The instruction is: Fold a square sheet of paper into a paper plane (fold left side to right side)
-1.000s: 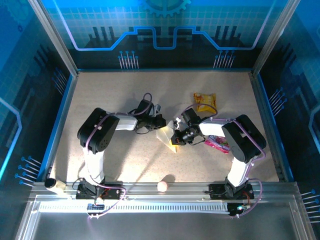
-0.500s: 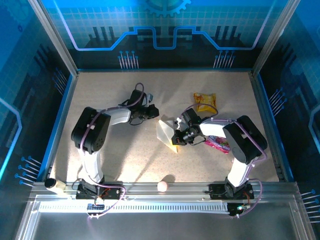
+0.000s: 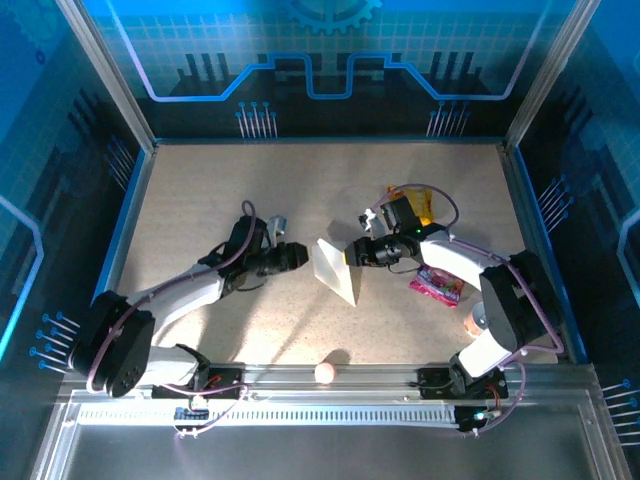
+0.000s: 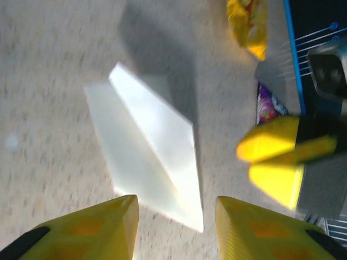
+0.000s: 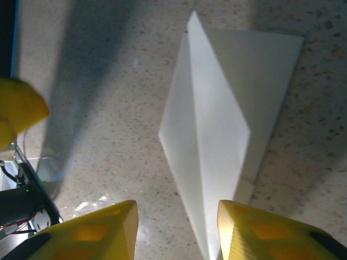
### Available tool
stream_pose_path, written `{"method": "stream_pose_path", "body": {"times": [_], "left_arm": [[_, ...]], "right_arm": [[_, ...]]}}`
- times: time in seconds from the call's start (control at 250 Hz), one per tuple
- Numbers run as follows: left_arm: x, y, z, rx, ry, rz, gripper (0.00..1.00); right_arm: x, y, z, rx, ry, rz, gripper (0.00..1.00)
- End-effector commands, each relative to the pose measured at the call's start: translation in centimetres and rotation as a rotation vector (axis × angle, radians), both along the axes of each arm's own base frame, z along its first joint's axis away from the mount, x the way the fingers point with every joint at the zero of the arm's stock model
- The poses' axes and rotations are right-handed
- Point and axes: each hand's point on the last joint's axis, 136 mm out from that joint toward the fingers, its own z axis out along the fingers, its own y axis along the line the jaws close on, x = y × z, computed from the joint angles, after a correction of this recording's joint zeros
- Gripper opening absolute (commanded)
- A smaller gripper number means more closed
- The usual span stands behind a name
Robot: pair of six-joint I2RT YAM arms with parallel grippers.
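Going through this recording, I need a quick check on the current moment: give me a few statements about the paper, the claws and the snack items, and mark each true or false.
1. The folded white paper lies on the table between the two claws. True.
2. The left claw is clamped on the paper. False: its fingers stand apart with nothing between them.
3. The right claw is open. True.
4. The pink wrapper lies on top of the paper. False: it lies apart, off to the paper's right.
5. The yellow snack packet lies clear of the paper. True.
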Motion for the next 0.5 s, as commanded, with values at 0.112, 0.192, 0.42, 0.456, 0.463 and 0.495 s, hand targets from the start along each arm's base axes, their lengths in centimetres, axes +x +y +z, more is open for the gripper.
{"method": "stream_pose_path", "body": {"times": [0.112,0.192,0.42,0.456,0.463,0.495], "left_arm": [[-1.6,1.7,-0.3,-0.031,-0.001,0.095,0.45],[-2.0,2.1,-0.3,-0.021,-0.002,0.102,0.46],[-2.5,2.4,0.1,-0.032,-0.016,0.105,0.48],[-2.6,2.4,0.3,-0.035,-0.019,0.106,0.48],[-2.6,2.4,0.4,-0.037,-0.022,0.105,0.49],[-2.6,2.4,0.6,-0.04,-0.027,0.103,0.51]], "right_arm": [[0.6,0.9,-2.4,0.015,0.06,0.059,0.44],[1.0,1.2,-2.8,0.023,0.066,0.064,0.44],[1.2,1.8,-3.6,0.055,0.081,0.074,0.31],[1.2,1.9,-3.7,0.059,0.084,0.074,0.28],[1.2,1.9,-3.7,0.06,0.084,0.074,0.27],[1.1,1.8,-3.9,0.061,0.087,0.073,0.24]]}}
